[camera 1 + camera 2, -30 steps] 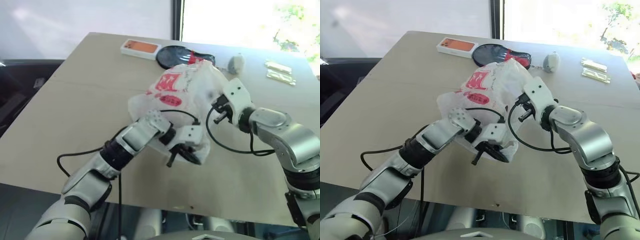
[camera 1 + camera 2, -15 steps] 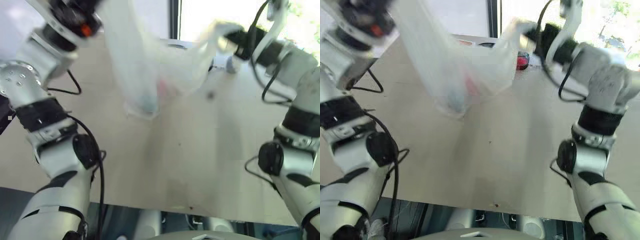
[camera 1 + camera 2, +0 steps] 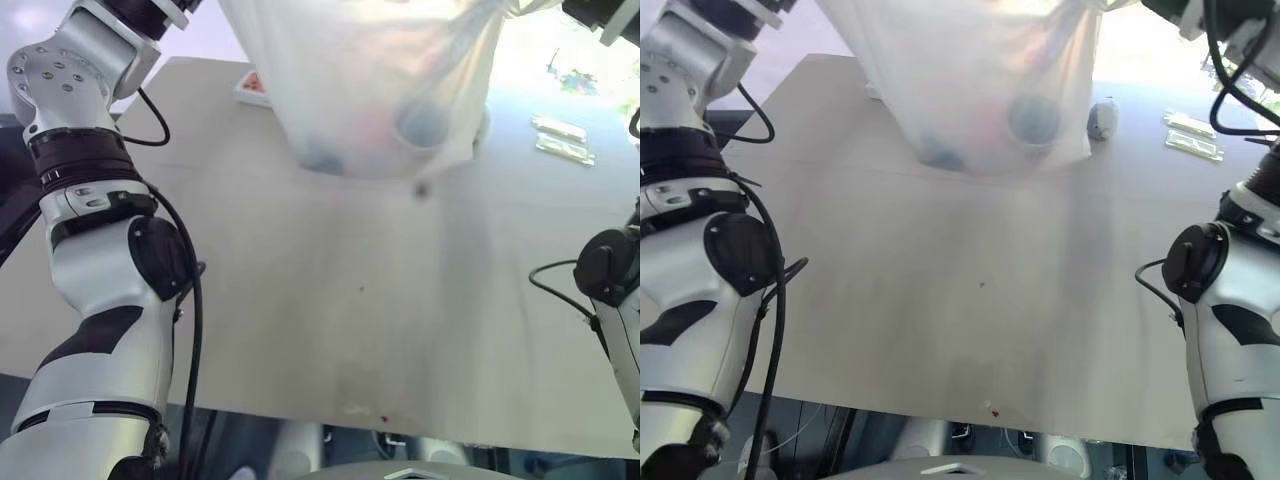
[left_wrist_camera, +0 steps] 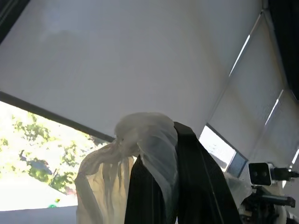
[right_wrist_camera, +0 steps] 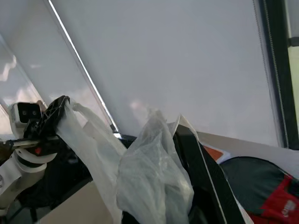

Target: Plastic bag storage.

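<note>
The plastic bag (image 3: pixel 370 90), thin translucent white, hangs above the table, stretched between my two raised arms. Dark round shapes (image 3: pixel 425 125) and a reddish tint show through its sagging bottom. My left gripper (image 4: pixel 173 135) is shut on one bunched edge of the bag, whose plastic drapes over the black fingers (image 4: pixel 196 177). At the other edge my right gripper (image 5: pixel 180 128) is shut on crumpled plastic. The right wrist view also has the left gripper (image 5: pixel 49 114) across from it, holding its stretched strip of bag.
The light wooden table (image 3: pixel 350 300) lies below the bag. Beyond it sit a small grey-white mouse-like object (image 3: pixel 1101 120), two flat packets (image 3: pixel 562 140) at the far right and an orange box (image 5: pixel 212 151) beside a black and red item (image 5: pixel 266 191).
A second ago the bag lay on the table with both grippers at it. Both arms have since swung up, and the bag now hangs off the table between them.
</note>
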{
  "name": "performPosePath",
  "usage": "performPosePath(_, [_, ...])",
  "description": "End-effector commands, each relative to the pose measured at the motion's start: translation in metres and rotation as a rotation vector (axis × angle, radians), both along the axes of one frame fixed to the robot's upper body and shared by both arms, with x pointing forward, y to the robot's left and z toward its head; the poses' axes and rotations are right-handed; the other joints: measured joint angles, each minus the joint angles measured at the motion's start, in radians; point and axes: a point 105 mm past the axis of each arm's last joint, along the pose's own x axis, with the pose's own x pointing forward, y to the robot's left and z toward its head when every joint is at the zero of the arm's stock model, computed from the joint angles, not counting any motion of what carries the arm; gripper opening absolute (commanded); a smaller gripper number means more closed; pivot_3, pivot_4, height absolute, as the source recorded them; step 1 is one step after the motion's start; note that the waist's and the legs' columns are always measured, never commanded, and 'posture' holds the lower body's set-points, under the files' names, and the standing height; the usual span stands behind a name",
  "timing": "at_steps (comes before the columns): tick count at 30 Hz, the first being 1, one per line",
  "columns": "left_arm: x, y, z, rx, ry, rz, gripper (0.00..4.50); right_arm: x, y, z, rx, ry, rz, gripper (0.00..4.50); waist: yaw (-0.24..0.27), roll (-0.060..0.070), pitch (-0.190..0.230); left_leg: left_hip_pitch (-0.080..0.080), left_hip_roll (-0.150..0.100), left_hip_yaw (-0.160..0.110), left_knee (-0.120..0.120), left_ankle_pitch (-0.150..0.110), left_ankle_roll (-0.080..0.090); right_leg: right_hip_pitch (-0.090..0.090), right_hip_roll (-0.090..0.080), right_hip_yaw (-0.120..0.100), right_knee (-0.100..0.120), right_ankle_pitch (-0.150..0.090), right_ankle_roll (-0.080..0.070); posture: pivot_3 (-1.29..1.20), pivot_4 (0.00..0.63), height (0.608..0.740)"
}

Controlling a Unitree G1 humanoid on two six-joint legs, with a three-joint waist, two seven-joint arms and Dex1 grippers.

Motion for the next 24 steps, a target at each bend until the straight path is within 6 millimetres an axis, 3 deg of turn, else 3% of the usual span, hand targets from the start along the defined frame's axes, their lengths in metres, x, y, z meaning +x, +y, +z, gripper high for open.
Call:
performPosePath(1, [-0.009,-0.003,-0.007,0.065,-0.034,0.019,0.07,-0.023,-0.011,-0.01,-0.07,-0.041,-0.056,0.0,-0.009,0.0,0.0,0.0,0.0,0.0,0.0,0.0,0.0,0.0,0.0,0.0,0.0,0.0,0.0,0.0,0.15,0.74])
performPosePath(4, [-0.002,-0.007,-0.035,0.113,0.014,0.072,0.07,-0.02,-0.012,-0.046,-0.157,0.027,-0.108,0.0,-0.014,0.0,0.0,0.001,0.0,0.002,0.0,0.0,0.0,0.0,0.0,0.002,0.002,0.0,0.0,0.0,0.15,0.74])
performPosePath(7, [0.002,-0.02,-0.095,0.244,0.087,0.161,0.07,-0.021,-0.017,-0.125,-0.339,0.164,-0.199,0.0,-0.011,0.0,-0.004,0.002,0.001,0.002,0.002,0.0,-0.001,-0.001,0.0,0.004,0.006,0.0,0.0,0.0,0.15,0.74])
performPosePath(10, [-0.016,-0.03,-0.15,0.378,0.138,0.163,0.07,-0.04,-0.012,-0.175,-0.507,0.177,-0.203,0.0,-0.01,0.002,-0.002,0.006,0.001,0.003,0.001,0.0,-0.001,0.002,0.0,0.006,0.005,0.0,0.0,0.0,0.15,0.74])
performPosePath(13, [-0.036,-0.034,-0.183,0.447,0.189,0.142,0.07,-0.06,-0.003,-0.206,-0.671,0.13,-0.154,0.0,-0.012,0.002,-0.002,0.005,0.001,0.004,0.002,0.001,-0.001,0.0,0.001,0.009,0.009,0.0,0.0,0.0,0.15,0.74])
performPosePath(16, [-0.059,-0.033,-0.212,0.528,0.209,0.131,0.0,-0.077,-0.004,-0.238,-0.723,0.167,-0.106,0.94,-0.011,-0.001,-0.003,0.011,0.002,0.003,0.003,0.001,-0.002,0.006,0.002,0.009,0.01,-0.001,0.0,0.0,0.15,0.74])
performPosePath(18, [-0.071,-0.031,-0.216,0.525,0.188,0.119,0.55,-0.089,-0.01,-0.251,-0.744,0.179,-0.081,1.83,-0.01,0.0,-0.003,0.022,0.002,0.002,0.001,0.001,-0.002,0.016,0.002,0.009,0.007,-0.003,0.004,0.0,0.15,0.74])
performPosePath(23, [-0.096,-0.006,-0.235,0.58,0.211,0.164,2.82,-0.124,-0.029,-0.244,-0.675,0.166,-0.058,4.43,-0.005,0.0,-0.003,0.024,0.002,0.002,0.002,0.001,-0.002,0.02,0.002,0.009,0.007,-0.004,0.005,0.0,0.15,0.74])
performPosePath(24, [-0.102,0.0,-0.24,0.586,0.233,0.163,3.29,-0.133,-0.032,-0.24,-0.646,0.171,-0.044,4.5,-0.004,-0.001,-0.003,0.026,0.002,0.002,0.002,0.001,-0.002,0.022,0.002,0.009,0.007,-0.004,0.005,0.0,0.15,0.74])
